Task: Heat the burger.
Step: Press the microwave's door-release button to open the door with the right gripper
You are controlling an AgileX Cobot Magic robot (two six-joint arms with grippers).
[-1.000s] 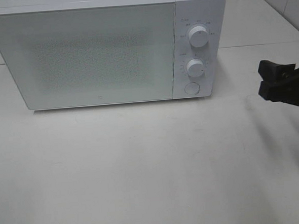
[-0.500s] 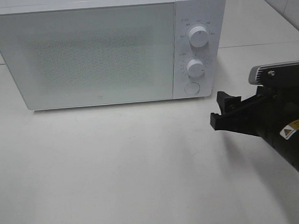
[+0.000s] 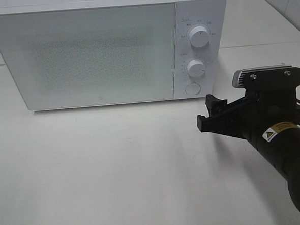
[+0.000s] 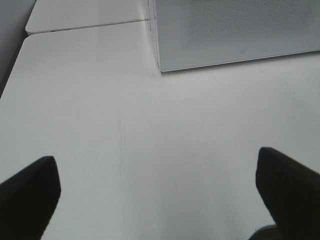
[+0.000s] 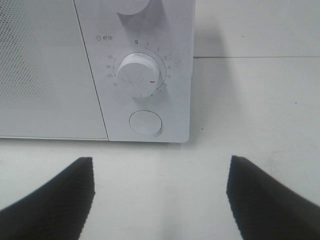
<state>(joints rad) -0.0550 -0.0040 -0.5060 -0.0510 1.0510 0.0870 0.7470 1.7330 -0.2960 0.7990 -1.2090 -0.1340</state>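
Both pairs of jaws stand wide and empty, the right facing the microwave (image 3: 85, 55)'s button (image 5: 145, 123) over the tabletop (image 3: 118, 170); the burger is out of view, likely soft and light, best held gently at the bun's sides.

right gripper (image 3: 207, 113) held low, jaws apart, holding nothing; left gripper (image 4: 160, 200) jaws spread wide, empty

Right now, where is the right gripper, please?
The right gripper is on the high view's right, open over the table, facing the round button on the microwave.
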